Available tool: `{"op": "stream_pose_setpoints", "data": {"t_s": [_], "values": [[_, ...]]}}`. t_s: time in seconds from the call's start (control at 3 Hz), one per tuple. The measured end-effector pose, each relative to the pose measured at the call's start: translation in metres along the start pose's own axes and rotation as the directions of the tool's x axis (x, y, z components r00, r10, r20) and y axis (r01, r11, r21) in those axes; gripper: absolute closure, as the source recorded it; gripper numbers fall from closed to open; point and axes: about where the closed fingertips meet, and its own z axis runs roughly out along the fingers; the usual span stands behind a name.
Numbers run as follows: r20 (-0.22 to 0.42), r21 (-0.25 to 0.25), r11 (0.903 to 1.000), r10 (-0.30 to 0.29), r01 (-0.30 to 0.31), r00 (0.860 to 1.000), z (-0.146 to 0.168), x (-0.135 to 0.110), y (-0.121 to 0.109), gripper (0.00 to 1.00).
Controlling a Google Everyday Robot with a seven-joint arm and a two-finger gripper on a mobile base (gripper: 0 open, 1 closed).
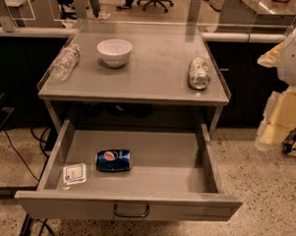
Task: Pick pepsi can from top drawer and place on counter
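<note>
Camera view: small dark-blue pepsi can (113, 160) on its side, long axis left-right, in left half of open grey metal top drawer (209, 161), well down-left of pale gripper (283, 116) at right edge, open or closed impossible to tell.

Top drawer (136, 161) open; gripper (276, 120) right

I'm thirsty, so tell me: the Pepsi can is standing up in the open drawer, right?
No. In the camera view the pepsi can lies on its side in the open top drawer. The gripper is at the right edge, away from it.
</note>
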Motion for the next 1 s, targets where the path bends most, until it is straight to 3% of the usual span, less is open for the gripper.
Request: {"op": "stream_pose_setpoints", "data": {"t_s": [0.33, 0.67, 1.0], "values": [[0.001, 0.002, 1.0000, -0.001, 0.001, 1.000, -0.001, -0.001, 0.000, 0.00], [0.013, 0.014, 0.9988, -0.047, 0.047, 0.999, -0.002, -0.030, 0.009, 0.00], [0.034, 0.013, 0.9939, -0.110, 0.109, 0.993, 0.002, -0.074, 0.021, 0.00]]}}
